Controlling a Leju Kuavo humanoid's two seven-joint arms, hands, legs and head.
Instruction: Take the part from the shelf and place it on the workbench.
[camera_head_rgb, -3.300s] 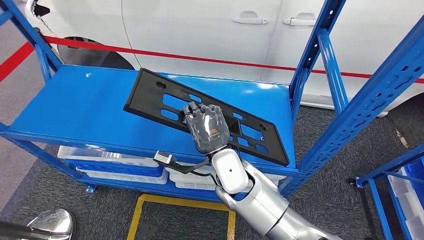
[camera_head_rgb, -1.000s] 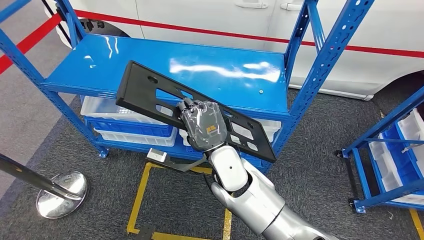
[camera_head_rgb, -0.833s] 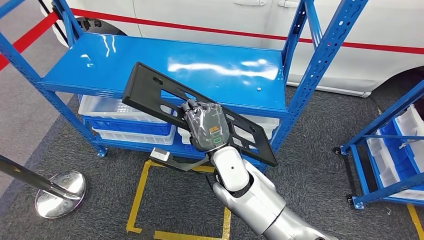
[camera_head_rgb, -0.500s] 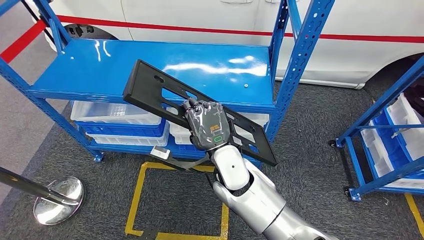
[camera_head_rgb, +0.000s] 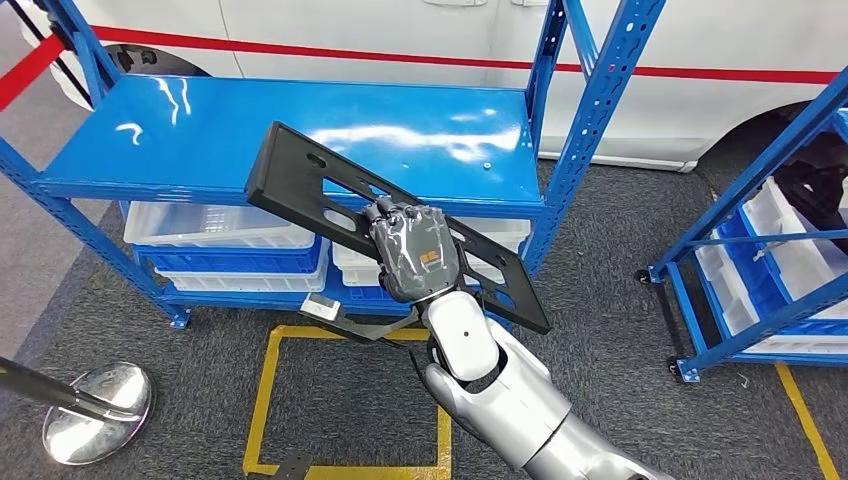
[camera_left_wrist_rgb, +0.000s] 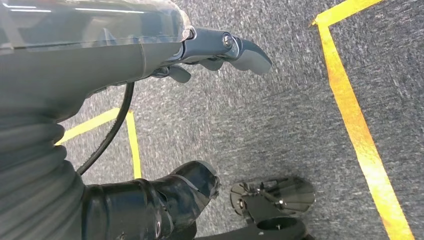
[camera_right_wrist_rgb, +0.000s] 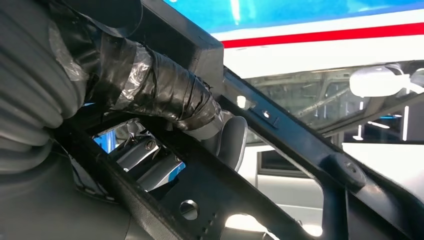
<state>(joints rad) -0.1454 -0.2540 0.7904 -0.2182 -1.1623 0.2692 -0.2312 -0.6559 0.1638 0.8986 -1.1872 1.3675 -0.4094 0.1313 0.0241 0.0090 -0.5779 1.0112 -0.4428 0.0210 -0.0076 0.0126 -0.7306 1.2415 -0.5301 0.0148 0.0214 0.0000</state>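
The part (camera_head_rgb: 300, 172) is a long flat black plate with several cut-outs. My right hand (camera_head_rgb: 415, 250) grips it near its middle and holds it tilted in the air, in front of the blue shelf (camera_head_rgb: 200, 130) and off its top. In the right wrist view my taped thumb (camera_right_wrist_rgb: 160, 90) presses on the black plate (camera_right_wrist_rgb: 240, 200), and fingers show through a cut-out. My left hand (camera_left_wrist_rgb: 100, 50) hangs over the grey carpet, its fingers (camera_left_wrist_rgb: 240, 47) apart and holding nothing.
A white car (camera_head_rgb: 700, 40) with a red barrier belt in front of it stands behind the shelf. Plastic bins (camera_head_rgb: 230, 240) sit under the shelf top. A second blue rack (camera_head_rgb: 760, 250) is at the right. A chrome stanchion base (camera_head_rgb: 95, 410) and yellow floor tape (camera_head_rgb: 260, 400) lie at the lower left.
The part lay on the shelf top 3.3 s ago; now my right hand holds it clear of the shelf. The camera has drawn back and swung right, so the shelf sits farther left.
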